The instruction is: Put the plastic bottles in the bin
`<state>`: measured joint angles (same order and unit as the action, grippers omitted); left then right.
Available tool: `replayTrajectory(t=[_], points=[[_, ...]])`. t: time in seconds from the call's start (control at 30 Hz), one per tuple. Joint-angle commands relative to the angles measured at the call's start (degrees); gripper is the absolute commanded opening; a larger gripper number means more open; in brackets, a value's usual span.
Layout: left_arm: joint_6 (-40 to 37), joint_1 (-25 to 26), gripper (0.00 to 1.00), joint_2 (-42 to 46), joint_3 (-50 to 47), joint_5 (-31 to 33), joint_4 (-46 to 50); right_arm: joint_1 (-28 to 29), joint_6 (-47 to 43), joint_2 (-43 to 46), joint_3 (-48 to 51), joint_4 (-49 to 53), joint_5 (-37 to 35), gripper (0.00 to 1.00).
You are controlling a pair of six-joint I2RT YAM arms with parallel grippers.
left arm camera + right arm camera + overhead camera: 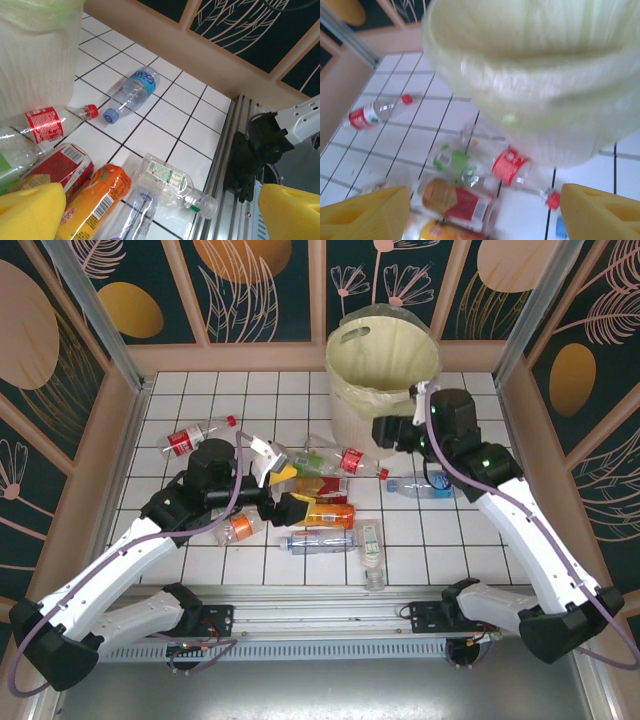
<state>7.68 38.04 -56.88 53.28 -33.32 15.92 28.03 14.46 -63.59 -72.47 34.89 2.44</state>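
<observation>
Top external: tiled table (180, 400) (white), leaf-patterned walls (260, 280); left pincer (160, 200), right pincer (482, 205) spread.

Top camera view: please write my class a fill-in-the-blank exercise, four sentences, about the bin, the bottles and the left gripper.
1. The bin is lined with a pale yellow-green plastic ___.
2. The clear bottle with the blue label has a ___ cap.
3. The left gripper holds nothing, and its jaws are ___.
4. The lone bottle nearest the left wall has a label and a cap that are both ___.

Missing words: bag; blue; open; red.
</observation>
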Motion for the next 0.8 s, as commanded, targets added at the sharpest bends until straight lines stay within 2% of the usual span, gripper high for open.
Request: replayTrajectory(t=[0.0, 0.2, 0.4, 0.77], points=[[-2.39, 0.21, 0.98, 0.69, -0.21, -1.79, 1.59, 2.2, 5.32, 2.71, 4.76, 6.0, -1.21, 0.79], [-1.78, 0.19, 0.98, 0.53, -0.62, -5.09, 1.28, 6.04, 11.14, 6.37, 13.83, 10.27, 0.15, 0.79], [-0.34, 0.19, 0.99, 2.01, -1.46, -7.06, -0.61, 10.78, 16.46, 6.27, 21.41, 9.35, 0.0, 0.79], [0.39, 0.19, 0.98, 2.99, -2.02, -6.14, -1.49, 16.72, 23.04, 4.49, 29.71, 6.92, -2.21, 0.8]])
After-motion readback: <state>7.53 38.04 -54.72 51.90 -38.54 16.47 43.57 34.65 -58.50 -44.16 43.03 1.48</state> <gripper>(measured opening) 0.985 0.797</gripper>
